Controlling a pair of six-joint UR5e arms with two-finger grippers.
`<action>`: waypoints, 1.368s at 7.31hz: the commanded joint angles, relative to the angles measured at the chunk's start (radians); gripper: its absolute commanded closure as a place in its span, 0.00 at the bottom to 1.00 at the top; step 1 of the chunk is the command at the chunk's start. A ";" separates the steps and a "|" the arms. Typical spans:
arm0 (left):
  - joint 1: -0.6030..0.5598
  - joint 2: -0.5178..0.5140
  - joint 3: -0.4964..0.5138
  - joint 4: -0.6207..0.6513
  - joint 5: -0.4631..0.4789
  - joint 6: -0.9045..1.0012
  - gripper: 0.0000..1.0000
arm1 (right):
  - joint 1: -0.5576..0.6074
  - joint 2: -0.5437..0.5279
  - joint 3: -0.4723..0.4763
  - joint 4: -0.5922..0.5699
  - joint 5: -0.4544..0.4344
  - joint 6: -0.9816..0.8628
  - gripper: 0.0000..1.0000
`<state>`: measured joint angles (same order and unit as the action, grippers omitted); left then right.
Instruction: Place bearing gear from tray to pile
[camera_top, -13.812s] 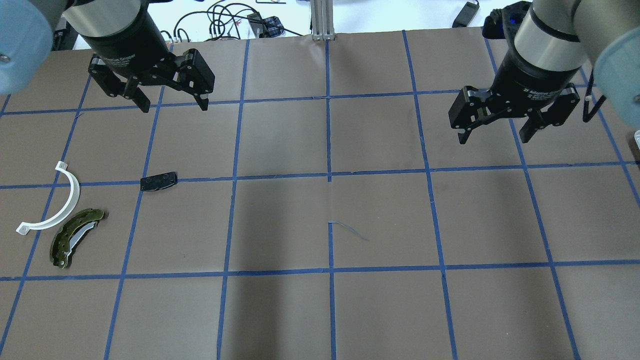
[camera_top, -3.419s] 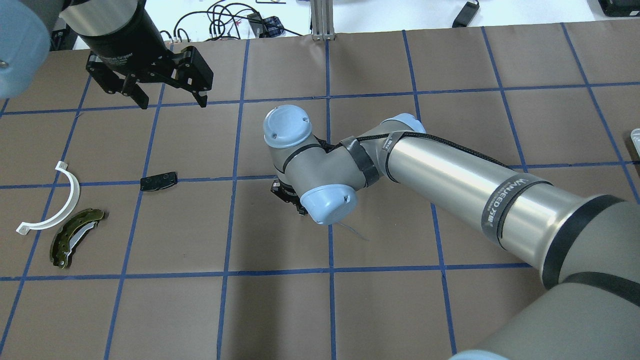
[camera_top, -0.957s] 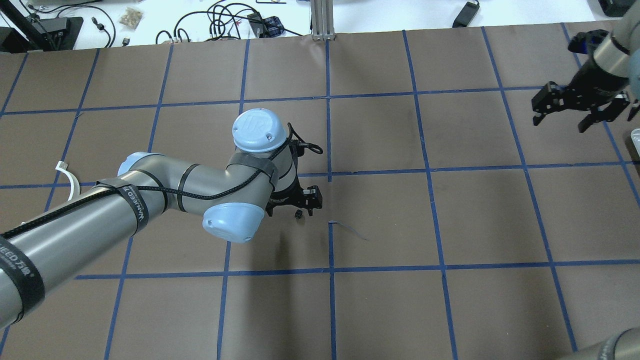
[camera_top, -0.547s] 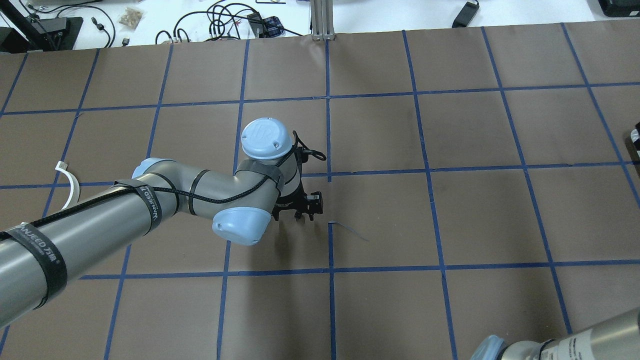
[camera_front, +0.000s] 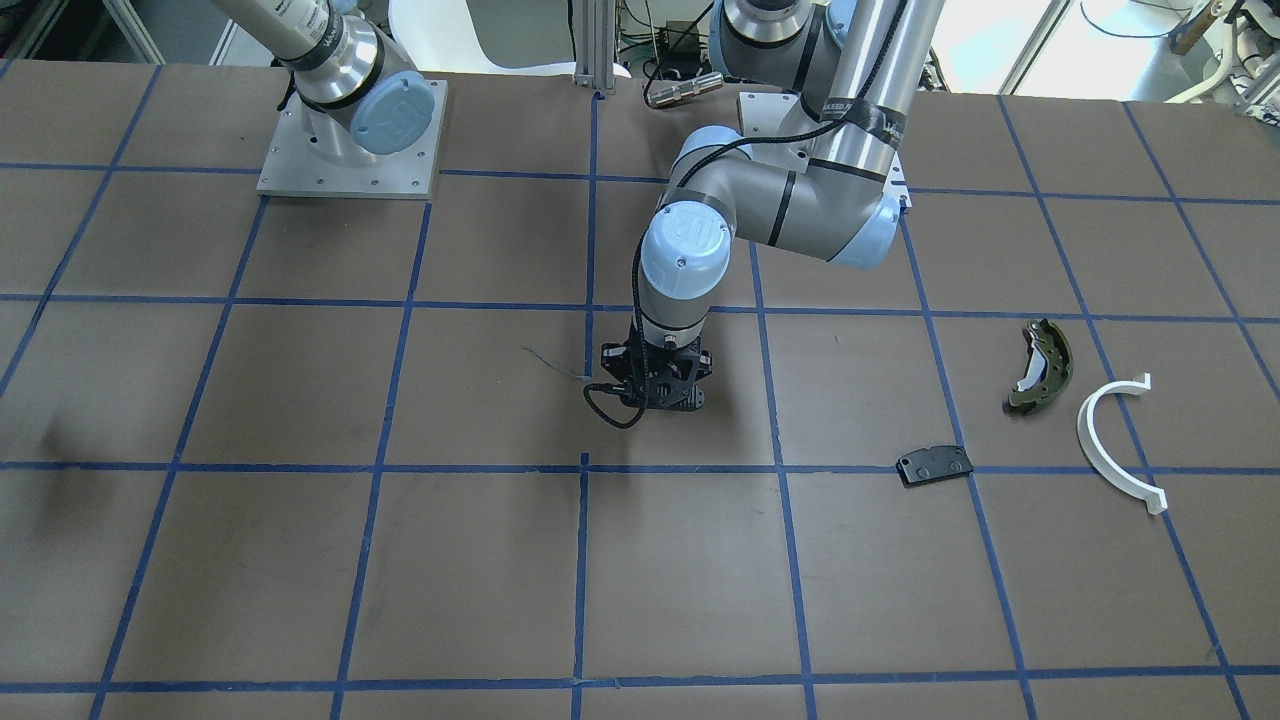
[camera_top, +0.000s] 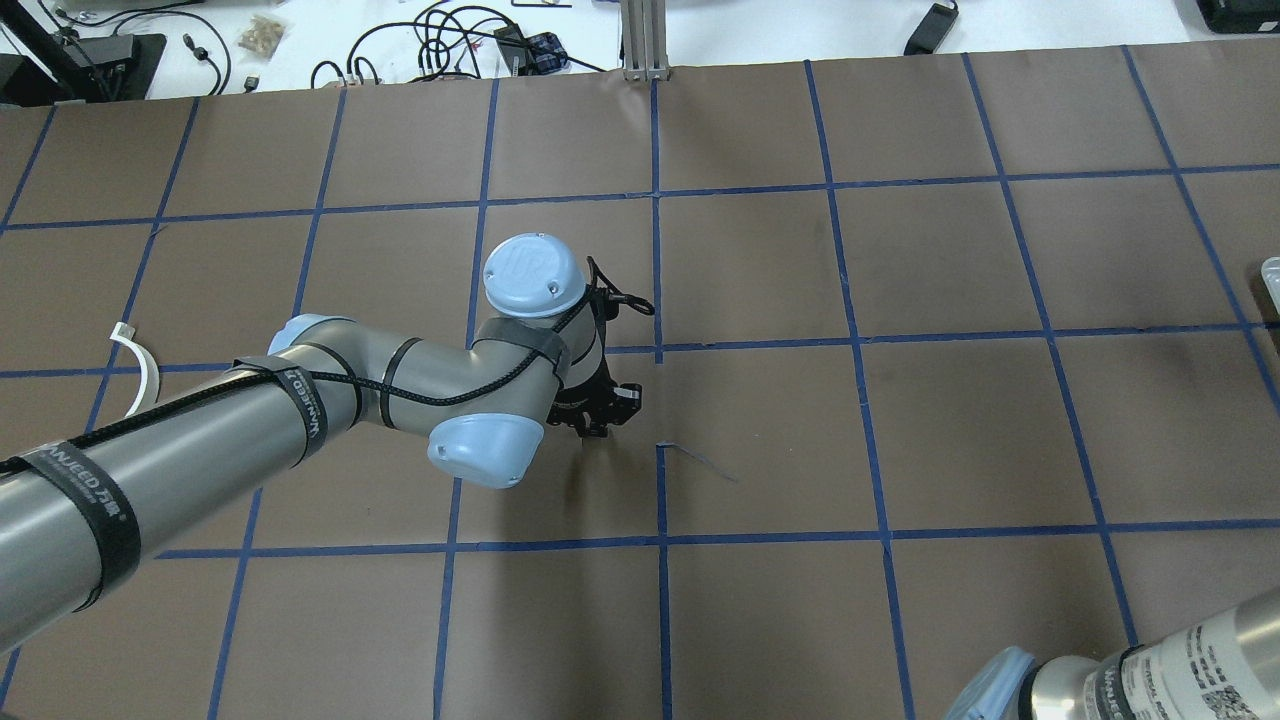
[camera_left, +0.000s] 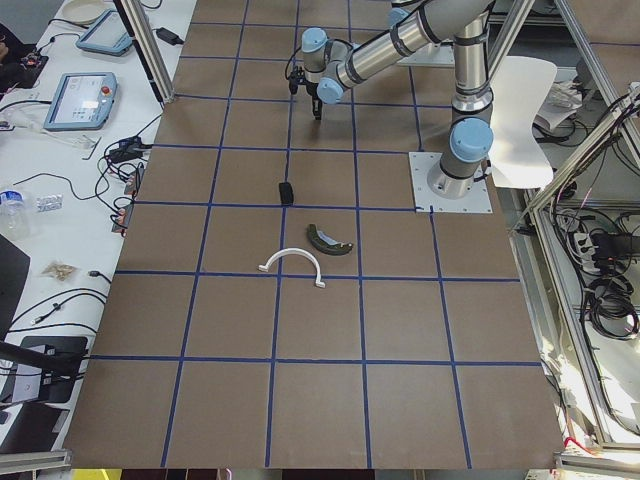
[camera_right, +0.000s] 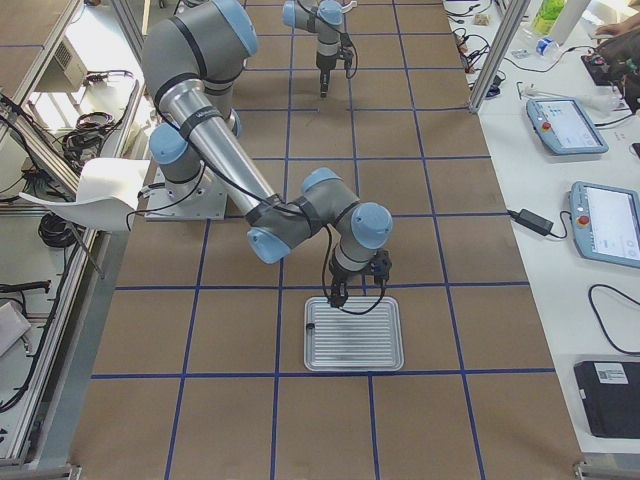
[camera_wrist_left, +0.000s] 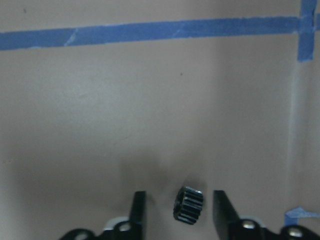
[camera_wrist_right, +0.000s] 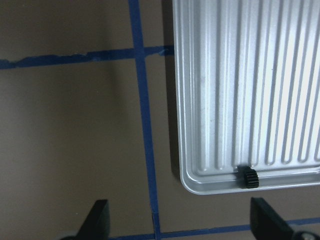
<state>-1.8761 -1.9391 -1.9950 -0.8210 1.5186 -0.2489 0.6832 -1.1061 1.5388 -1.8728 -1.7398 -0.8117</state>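
Note:
A small black bearing gear (camera_wrist_left: 188, 205) lies on the brown table between the fingers of my left gripper (camera_wrist_left: 178, 196). The jaws are open, with a gap on each side of the gear. That gripper points straight down at the table's centre (camera_front: 655, 395) (camera_top: 597, 425). The pile lies apart on my left: olive brake shoe (camera_front: 1040, 365), white half-ring (camera_front: 1115, 440), black pad (camera_front: 934, 465). My right gripper (camera_wrist_right: 180, 202) is wide open and empty above the ribbed metal tray (camera_wrist_right: 240, 90). A second black gear (camera_wrist_right: 249, 178) sits by the tray's rim.
Blue tape lines form a grid on the brown table. The tray (camera_right: 353, 333) stands near the table's right end, under my right gripper (camera_right: 337, 300). My left forearm (camera_top: 200, 450) hides the pile in the overhead view, except one end of the half-ring (camera_top: 140, 360).
My left gripper has shifted over the gear and come down around it. My right gripper has left the overhead view; only its forearm shows at the lower right.

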 joint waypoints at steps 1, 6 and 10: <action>0.008 0.014 0.024 0.008 -0.003 0.007 1.00 | -0.039 0.092 -0.084 -0.003 -0.012 -0.078 0.00; 0.315 0.201 0.048 -0.252 0.009 0.192 1.00 | -0.070 0.204 -0.129 0.007 -0.050 -0.081 0.26; 0.651 0.256 -0.079 -0.238 0.118 0.691 1.00 | -0.070 0.207 -0.126 0.064 -0.052 -0.067 0.37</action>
<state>-1.3315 -1.6980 -2.0351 -1.0650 1.6026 0.3150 0.6137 -0.9006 1.4116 -1.8132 -1.7909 -0.8817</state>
